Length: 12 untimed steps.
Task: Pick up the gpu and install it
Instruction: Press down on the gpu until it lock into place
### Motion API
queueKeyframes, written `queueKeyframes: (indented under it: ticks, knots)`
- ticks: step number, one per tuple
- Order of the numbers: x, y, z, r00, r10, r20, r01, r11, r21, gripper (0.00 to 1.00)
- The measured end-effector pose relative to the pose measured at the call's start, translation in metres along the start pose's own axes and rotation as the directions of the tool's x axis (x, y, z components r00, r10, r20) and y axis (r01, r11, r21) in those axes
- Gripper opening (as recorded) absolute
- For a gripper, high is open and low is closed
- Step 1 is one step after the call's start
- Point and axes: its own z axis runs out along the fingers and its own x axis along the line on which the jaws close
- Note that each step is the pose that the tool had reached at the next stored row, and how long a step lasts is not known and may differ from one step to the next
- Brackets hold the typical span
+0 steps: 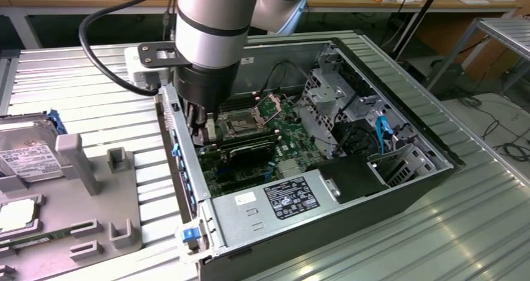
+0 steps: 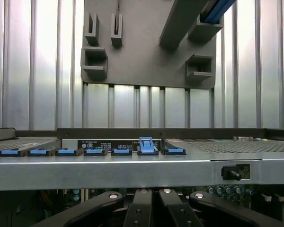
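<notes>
The black two-fingered pincer [image 1: 198, 129] is lowered inside the open grey metal computer case [image 1: 248, 222], close to its rear wall, with its fingers pressed together and nothing seen held between them. Just beside it, over the green motherboard [image 1: 286, 141], a dark flat card with a black cooler, judged to be the gpu [image 1: 248, 154], is seen lying in the slot area. Installation therefore appears largely done; whether the card is fully seated cannot be told. The grey moulded parts holder [image 2: 146, 47] on the ribbed metal desk [image 2: 38, 71] lies well apart, beyond the case wall.

You'll find the dark, flat rectangular gpu card [image 1: 248, 152] on edge inside the open computer case [image 1: 414, 138], across the green motherboard [image 1: 290, 135].
</notes>
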Motion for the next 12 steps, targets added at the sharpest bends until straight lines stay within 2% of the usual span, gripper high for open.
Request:
queueKeyframes:
  ticks: [2, 5, 8, 9, 12]
  knots:
    - [0.000, 0.0001, 0.0000, 1.0000, 0.000, 0.0000, 0.000, 1.0000, 0.0000, 0.11]
    - [0.000, 0.0001, -0.0018, 1.0000, 0.000, 0.0013, 0.000, 1.0000, -0.0034, 0.11]
    - [0.000, -0.0017, -0.0069, 1.0000, 0.001, 0.0005, -0.001, 0.9999, -0.0138, 0.11]
    - [0.000, -0.0034, -0.0081, 1.0000, 0.001, 0.0005, -0.001, 0.9999, -0.0169, 0.11]
    - [0.000, -0.0125, -0.0093, 1.0000, 0.001, 0.0003, -0.001, 0.9998, -0.0174, 0.11]
